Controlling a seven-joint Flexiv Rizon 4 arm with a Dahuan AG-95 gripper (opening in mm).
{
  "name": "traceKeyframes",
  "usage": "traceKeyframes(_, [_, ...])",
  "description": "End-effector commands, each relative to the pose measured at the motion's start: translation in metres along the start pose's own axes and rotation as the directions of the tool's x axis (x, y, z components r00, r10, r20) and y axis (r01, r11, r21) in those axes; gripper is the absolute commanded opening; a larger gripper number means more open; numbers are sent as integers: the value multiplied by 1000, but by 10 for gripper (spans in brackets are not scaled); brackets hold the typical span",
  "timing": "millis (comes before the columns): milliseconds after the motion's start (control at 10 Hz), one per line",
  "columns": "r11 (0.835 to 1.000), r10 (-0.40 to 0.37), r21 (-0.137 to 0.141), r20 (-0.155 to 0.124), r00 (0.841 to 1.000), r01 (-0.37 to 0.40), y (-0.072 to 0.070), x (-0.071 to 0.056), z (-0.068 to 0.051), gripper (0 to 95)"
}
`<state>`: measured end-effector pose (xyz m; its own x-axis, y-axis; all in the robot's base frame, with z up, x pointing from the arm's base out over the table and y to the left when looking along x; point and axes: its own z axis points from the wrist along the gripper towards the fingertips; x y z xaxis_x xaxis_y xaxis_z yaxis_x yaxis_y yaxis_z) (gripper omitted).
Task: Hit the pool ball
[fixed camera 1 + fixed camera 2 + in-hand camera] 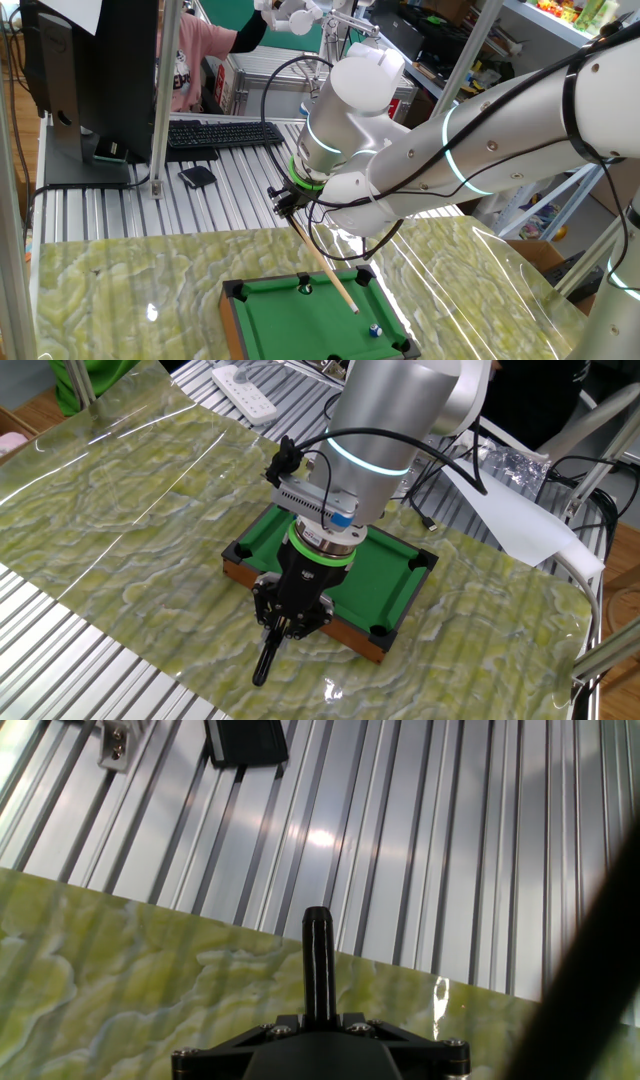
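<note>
A mini green pool table (300, 318) lies on the marbled mat, and it also shows behind the arm as the pool table (395, 572). The pool ball (375, 328), tiny and blue with a white patch, sits near the table's right front corner. A dark small ball (306, 288) rests by a far pocket. My gripper (288, 203) is shut on a wooden cue stick (325, 262) that slants down over the felt. Its tip stops a short gap from the pool ball. From the other side, the gripper (288, 625) holds the cue's black butt (265, 665). That butt (318, 955) juts forward in the hand view.
A keyboard (222, 132), a small black device (197, 177) and a monitor (90, 70) stand on the ribbed metal table behind the mat. A power strip (250, 395) and a white sheet (510, 510) lie beyond the pool table. A person in pink sits at the back.
</note>
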<state>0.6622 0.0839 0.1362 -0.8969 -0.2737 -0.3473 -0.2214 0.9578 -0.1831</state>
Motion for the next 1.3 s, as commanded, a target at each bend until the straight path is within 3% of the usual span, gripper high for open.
traceKeyframes(100, [1000,0,-3,-7,1000,0,0,0,0,0])
traceKeyframes(1000, [1000,-1,-17,-67,998,0,0,0,1,0])
traceKeyframes(1200, [1000,-2,-17,-70,998,0,0,0,1,0])
traceKeyframes(1300, [1000,-2,-21,-87,996,0,0,0,1,0])
